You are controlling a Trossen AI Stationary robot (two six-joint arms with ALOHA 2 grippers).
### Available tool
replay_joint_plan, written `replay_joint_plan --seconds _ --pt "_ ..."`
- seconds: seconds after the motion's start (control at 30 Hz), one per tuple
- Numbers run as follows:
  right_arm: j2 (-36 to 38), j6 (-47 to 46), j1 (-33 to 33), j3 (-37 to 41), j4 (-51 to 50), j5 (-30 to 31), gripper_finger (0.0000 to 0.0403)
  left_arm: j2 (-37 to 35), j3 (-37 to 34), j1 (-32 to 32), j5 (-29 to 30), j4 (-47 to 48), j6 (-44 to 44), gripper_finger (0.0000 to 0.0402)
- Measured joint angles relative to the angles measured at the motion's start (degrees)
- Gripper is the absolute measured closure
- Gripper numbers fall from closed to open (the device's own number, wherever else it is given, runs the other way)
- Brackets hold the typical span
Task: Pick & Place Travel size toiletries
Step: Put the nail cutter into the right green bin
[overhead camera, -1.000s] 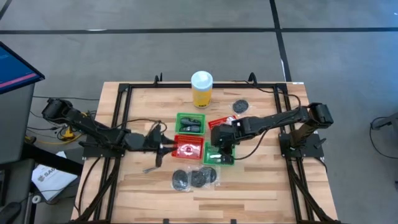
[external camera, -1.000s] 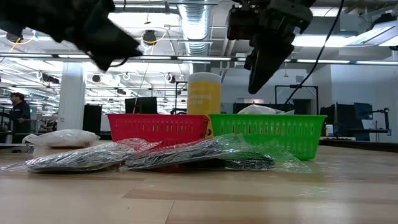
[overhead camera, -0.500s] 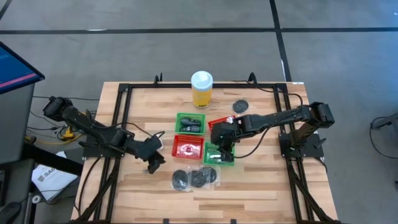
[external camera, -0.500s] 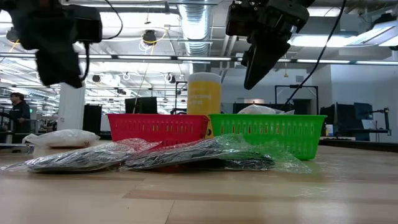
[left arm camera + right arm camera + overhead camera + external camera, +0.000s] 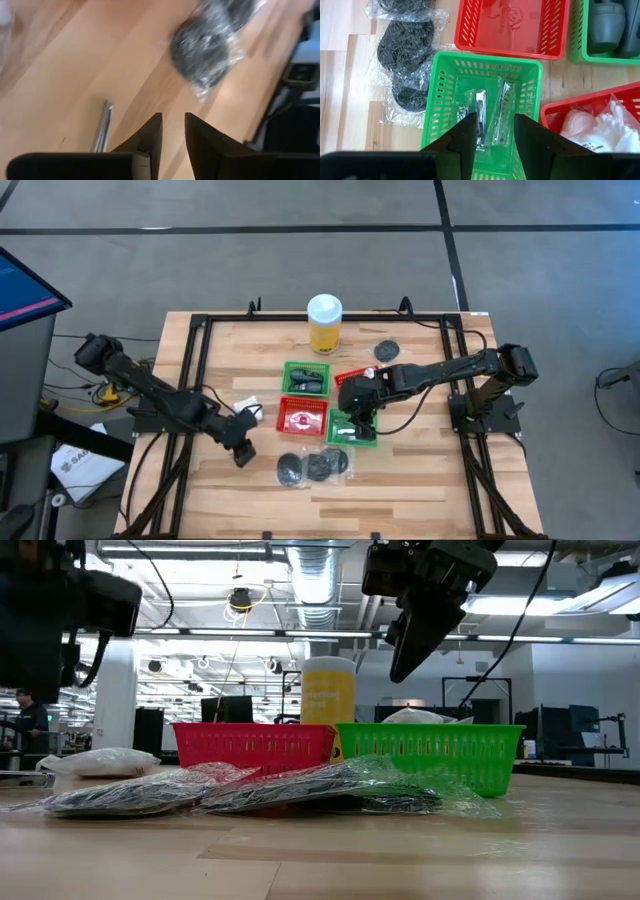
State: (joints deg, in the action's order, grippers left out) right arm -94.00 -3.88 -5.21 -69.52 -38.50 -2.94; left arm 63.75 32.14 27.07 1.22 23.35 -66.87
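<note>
Toiletries: black discs in clear wrap [image 5: 312, 467] on table front; silvery pieces [image 5: 480, 116] in green basket [image 5: 437, 102]. Left gripper [image 5: 173, 131] low over bare wood near slim silver piece [image 5: 102, 129], fingers narrow, empty. Right gripper [image 5: 492, 131] above green basket, fingers part-open, empty.

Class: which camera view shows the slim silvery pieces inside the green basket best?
The right wrist view: the slim silvery pieces lie in plain sight in the green basket. The high view shows only a pale speck there; the low view's basket wall hides them.
</note>
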Motion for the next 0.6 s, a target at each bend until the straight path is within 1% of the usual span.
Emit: replay_joint_plan --seconds 0.2,0.3,0.6 --pt "0.0 0.0 0.0 0.0 0.0 0.0 0.0282 5.8 0.0 0.0 -3.2 0.3 -0.1 0.0326" --pt "0.0 0.0 0.0 0.0 0.1 0.0 0.0282 8.4 0.0 0.0 -4.9 0.2 -0.1 0.0318" --pt "0.0 -0.6 0.0 0.0 0.2 0.0 0.0282 9.4 0.0 0.0 -5.2 0.6 0.0 0.0269"
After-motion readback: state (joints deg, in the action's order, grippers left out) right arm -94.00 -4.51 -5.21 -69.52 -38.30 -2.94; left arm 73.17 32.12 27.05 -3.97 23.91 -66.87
